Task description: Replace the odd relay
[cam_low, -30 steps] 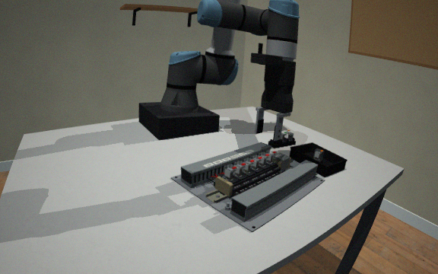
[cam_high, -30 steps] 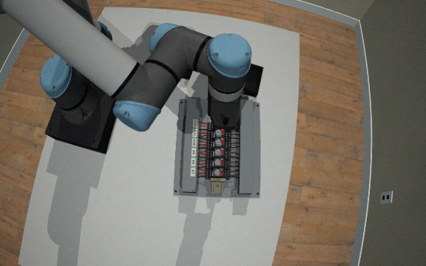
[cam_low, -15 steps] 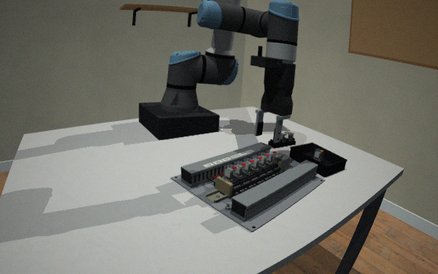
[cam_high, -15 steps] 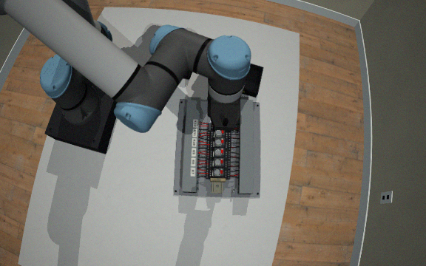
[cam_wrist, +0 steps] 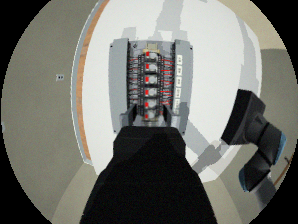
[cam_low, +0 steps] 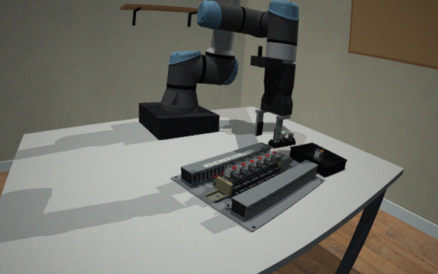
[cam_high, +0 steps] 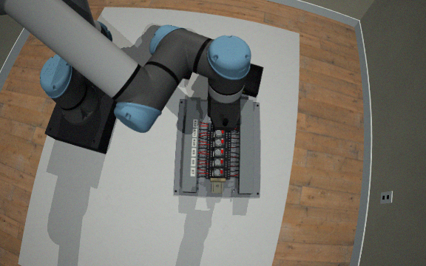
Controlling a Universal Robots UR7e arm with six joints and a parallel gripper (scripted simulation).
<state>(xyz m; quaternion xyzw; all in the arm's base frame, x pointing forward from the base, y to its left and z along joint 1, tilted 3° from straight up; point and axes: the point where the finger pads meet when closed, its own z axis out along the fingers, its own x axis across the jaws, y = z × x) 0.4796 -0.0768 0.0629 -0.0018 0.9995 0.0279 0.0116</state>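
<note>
- Grey plate (cam_high: 254, 195) (cam_low: 254, 224) (cam_wrist: 188, 65), seen from the top: it carried the row of relays (cam_high: 218, 151) (cam_low: 253, 164) (cam_wrist: 151, 79). Five relays could be counted, each with a red button on the same side; the gripper (cam_high: 225, 112) (cam_low: 268, 138) (cam_wrist: 149, 109) covered the far end of the row. Six white labels (cam_high: 193, 152) ran alongside. The fingers were hidden here, and only part of the black tray (cam_high: 254, 82) (cam_low: 334, 170) showed.
- From the exterior, six red buttons stood along the row, none of another colour. One relay with an orange button (cam_low: 318, 154) lay in the one tray, presumably the pulled one. The two fingers stood wide, with nothing between them, near the spare holder (cam_low: 292, 143) beyond the plate. At least two small parts seemed to stand in that holder, too small to count surely.
- From the wrist, again six relays, all red-buttoned, buttons on one side. Both fingers were spread and empty, reaching over the near end of the row in that view. The swap looked done: matching spare in, odd relay out, grip released. Whether every top was level could not be told; what remained, I judged, was keeping clear and letting everything lie still.
</note>
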